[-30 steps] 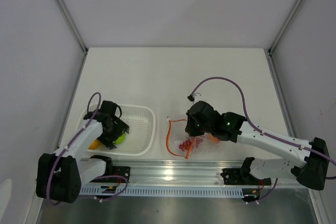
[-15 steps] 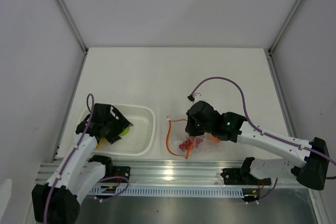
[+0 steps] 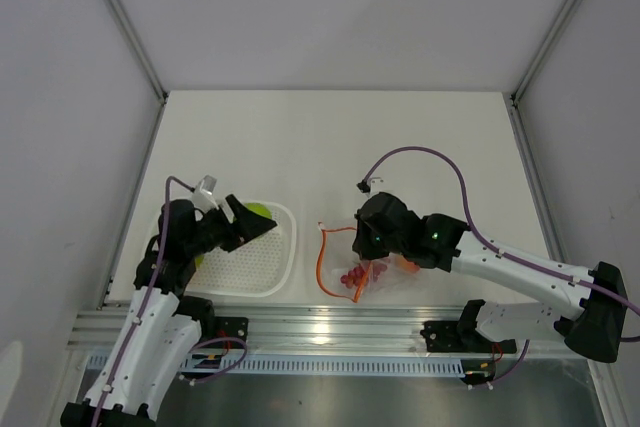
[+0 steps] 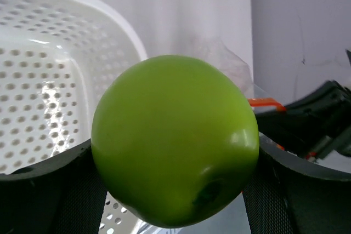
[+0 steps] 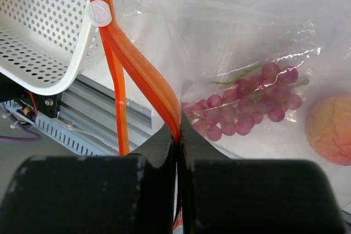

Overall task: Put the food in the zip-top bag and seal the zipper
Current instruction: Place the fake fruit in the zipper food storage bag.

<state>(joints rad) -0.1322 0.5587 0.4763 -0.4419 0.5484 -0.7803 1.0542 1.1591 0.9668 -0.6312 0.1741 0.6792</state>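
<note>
Top view: left gripper (image 3: 252,225) spread wide, clamping the apple (image 3: 260,213) above the basket (image 3: 285,247). Right gripper (image 3: 368,247) sits at the bag (image 3: 385,272), just beside the basket, with the grapes (image 3: 351,278) inside.

Left wrist: apple wedged between both fingers (image 4: 49,190), clear of the basket floor.

Right wrist: jaws fully closed, pinching the zipper (image 5: 140,72). The peach (image 5: 330,130) lies in the bag near the grapes.

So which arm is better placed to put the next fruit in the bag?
Left. The left gripper holds the green apple over the basket, free to move; the right gripper is shut on the zipper, holding the zip-top bag.
</note>
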